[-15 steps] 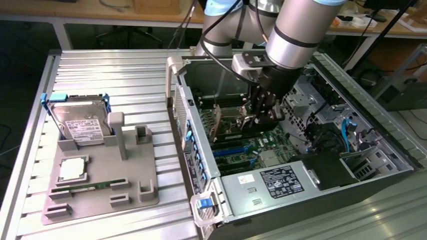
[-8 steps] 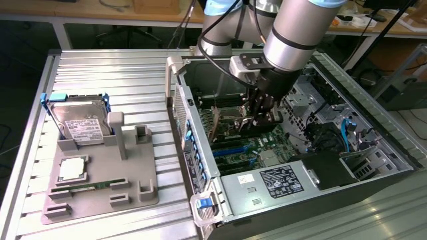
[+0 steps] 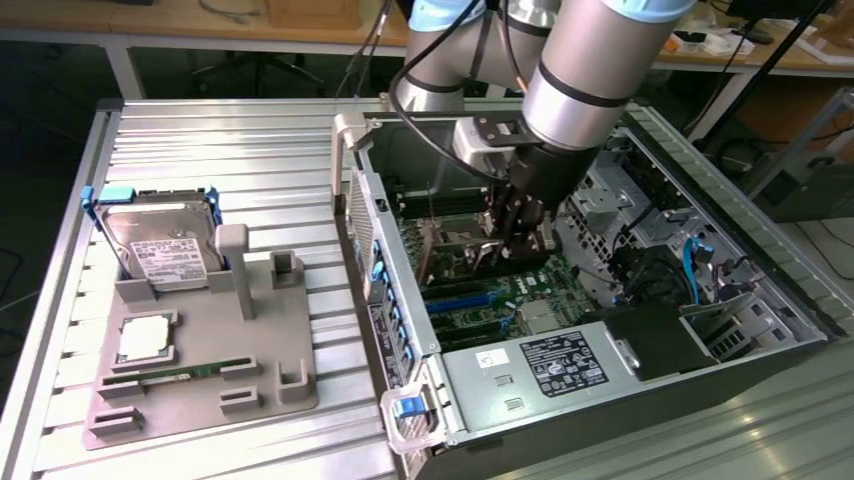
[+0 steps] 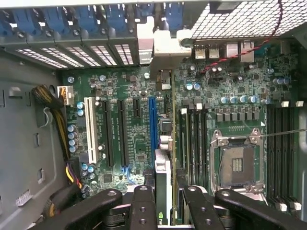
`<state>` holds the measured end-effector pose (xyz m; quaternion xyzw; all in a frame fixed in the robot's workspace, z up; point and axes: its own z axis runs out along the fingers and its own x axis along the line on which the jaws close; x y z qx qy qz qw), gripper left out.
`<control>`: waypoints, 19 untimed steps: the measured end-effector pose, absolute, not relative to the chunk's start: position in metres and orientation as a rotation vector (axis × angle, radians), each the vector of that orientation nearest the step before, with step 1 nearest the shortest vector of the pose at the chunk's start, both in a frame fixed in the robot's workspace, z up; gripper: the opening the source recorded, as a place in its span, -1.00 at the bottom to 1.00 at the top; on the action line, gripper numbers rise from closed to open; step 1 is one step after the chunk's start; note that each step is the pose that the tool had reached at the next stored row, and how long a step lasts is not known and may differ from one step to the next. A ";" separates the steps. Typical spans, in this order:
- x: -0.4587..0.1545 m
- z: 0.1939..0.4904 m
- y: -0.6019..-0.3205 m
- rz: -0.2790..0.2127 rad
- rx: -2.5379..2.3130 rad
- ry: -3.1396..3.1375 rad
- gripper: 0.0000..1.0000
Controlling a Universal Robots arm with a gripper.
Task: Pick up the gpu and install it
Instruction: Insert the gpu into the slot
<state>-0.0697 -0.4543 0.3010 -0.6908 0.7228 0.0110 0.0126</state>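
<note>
The gpu (image 4: 163, 191) shows edge-on in the wrist view as a thin dark card. Its silver end bracket (image 4: 165, 45) reaches up to the case's rear slot openings. My gripper (image 4: 165, 208) is shut on the card, one black finger on each face. The card hangs over the motherboard (image 4: 134, 143), just beside the long blue slot (image 4: 152, 122). Whether its edge touches a slot I cannot tell. In the exterior view my gripper (image 3: 518, 240) reaches down into the open computer case (image 3: 787, 340), with the dark gpu (image 3: 511, 262) below its fingers.
A grey fixture (image 3: 267, 385) at the exterior view's left holds a hard drive (image 3: 158, 248), a processor chip (image 3: 144, 340) and a RAM stick (image 3: 180, 375). Inside the case lie the empty CPU socket (image 4: 237, 163), yellow and black power cables (image 4: 60, 122) and drive cages (image 3: 627, 200).
</note>
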 end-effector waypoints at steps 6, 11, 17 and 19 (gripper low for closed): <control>-0.074 0.300 -0.460 0.034 -2.157 2.249 -0.46; -0.078 0.299 -0.463 0.034 -2.160 2.246 -0.46; -0.083 0.297 -0.467 0.034 -2.162 2.244 -0.46; -0.088 0.296 -0.469 0.034 -2.163 2.243 -0.46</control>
